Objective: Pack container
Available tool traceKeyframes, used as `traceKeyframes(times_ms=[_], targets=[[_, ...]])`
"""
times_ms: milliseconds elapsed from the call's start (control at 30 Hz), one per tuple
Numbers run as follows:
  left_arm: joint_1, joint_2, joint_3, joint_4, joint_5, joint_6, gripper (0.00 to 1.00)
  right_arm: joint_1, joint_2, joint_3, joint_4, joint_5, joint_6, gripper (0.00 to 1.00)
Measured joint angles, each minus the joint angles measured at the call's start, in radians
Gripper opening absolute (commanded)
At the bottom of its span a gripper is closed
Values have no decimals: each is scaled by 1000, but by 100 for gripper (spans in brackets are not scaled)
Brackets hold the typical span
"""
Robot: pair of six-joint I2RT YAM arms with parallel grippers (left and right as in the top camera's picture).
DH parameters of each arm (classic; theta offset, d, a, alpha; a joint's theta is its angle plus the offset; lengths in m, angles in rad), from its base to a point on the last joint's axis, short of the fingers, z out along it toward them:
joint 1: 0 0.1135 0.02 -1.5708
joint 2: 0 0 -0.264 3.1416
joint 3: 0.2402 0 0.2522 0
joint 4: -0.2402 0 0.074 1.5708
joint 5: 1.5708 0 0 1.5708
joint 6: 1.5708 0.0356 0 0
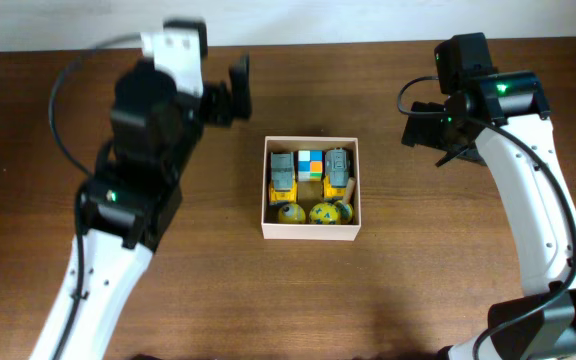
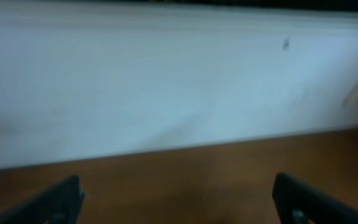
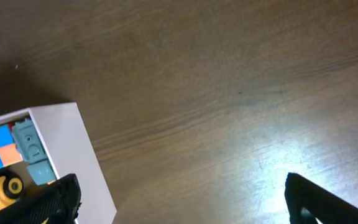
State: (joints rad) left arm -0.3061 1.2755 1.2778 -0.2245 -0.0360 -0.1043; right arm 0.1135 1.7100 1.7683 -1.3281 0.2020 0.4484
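Overhead: square container (image 1: 311, 232) opens upward, walls parallel to table (image 1: 448, 290) edges; left pincer (image 2: 178, 205) and right pincer (image 3: 179, 199) gape wide, empty.

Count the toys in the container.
6, all in the container: far row, left toy vehicle, multicoloured cube, right toy vehicle; near row, three round yellow toys. Others may hide underneath.

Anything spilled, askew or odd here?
Nothing stands out. The container sits square on the table, toys all inside, none spilled. Left hand and right hand are open, clear of it.
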Motion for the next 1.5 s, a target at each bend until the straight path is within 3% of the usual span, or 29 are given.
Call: traceKeyframes(times_ms=[300,500,700,1033,1233,1500], targets=[[163,-434,-577,230,140,60,99,0,0,0,0,0,-1,99],[294,-741,-884,275,229,92,99,0,0,0,0,0,0,99],[358,-918,-1083,278,291,113,99,0,0,0,0,0,0,99],[417,-1095,-1241,272,326,116,99,0,0,0,0,0,0,99],[427,-1200,-1261,172,329,144,99,0,0,0,0,0,0,99],[423,-1260,-1261,168,333,176,99,0,0,0,0,0,0,99]])
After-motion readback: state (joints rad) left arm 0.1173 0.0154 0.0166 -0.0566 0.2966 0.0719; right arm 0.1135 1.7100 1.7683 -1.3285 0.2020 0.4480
